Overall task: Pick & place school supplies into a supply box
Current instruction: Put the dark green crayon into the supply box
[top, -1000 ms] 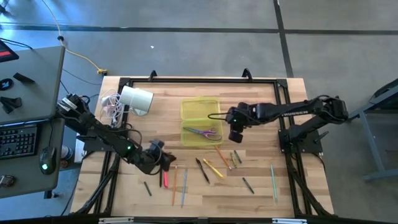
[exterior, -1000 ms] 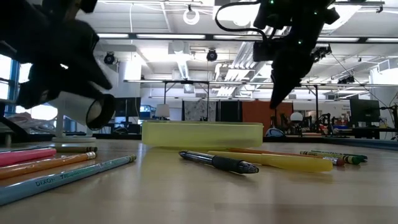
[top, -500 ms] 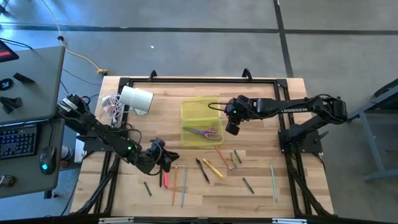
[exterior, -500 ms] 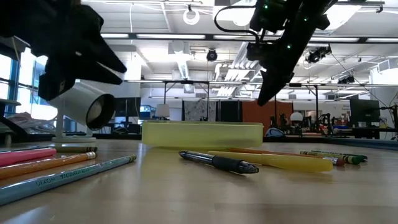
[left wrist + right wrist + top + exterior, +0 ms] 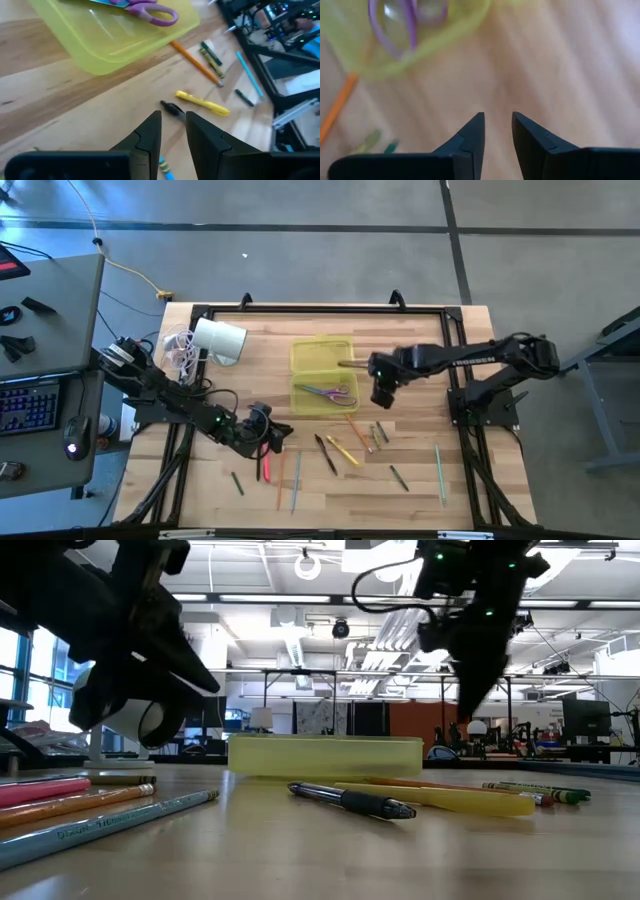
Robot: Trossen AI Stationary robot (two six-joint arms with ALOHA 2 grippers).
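Note:
The supply box point(image 5: 322, 374) is a translucent yellow-green tray at the table's middle; purple-handled scissors point(image 5: 328, 392) lie inside it, and they also show in the left wrist view point(image 5: 145, 9). Pens and pencils lie flat on the wood near of it: a pink pen point(image 5: 263, 466), an orange pencil point(image 5: 280, 478), a light blue pencil point(image 5: 296, 482), a dark pen point(image 5: 326, 452) and a yellow pen point(image 5: 342, 450). My left gripper point(image 5: 270, 434) point(image 5: 173, 122) hovers open over the pink pen's far end. My right gripper point(image 5: 383, 392) point(image 5: 498, 125) hangs open just right of the box, holding nothing.
A white cylinder point(image 5: 220, 340) with coiled cables sits at the far left. More supplies lie to the right: an orange pencil point(image 5: 357, 430), green crayons point(image 5: 380, 432), a dark stub point(image 5: 398, 477) and a green pencil point(image 5: 438, 470). A desk with a keyboard point(image 5: 28, 405) stands beyond the left edge.
My right gripper swung toward the box and the far edge, then came back right and toward the near edge, ending beside the box's right side. My left gripper crept toward the table's right, over the pink pen. No supply has moved.

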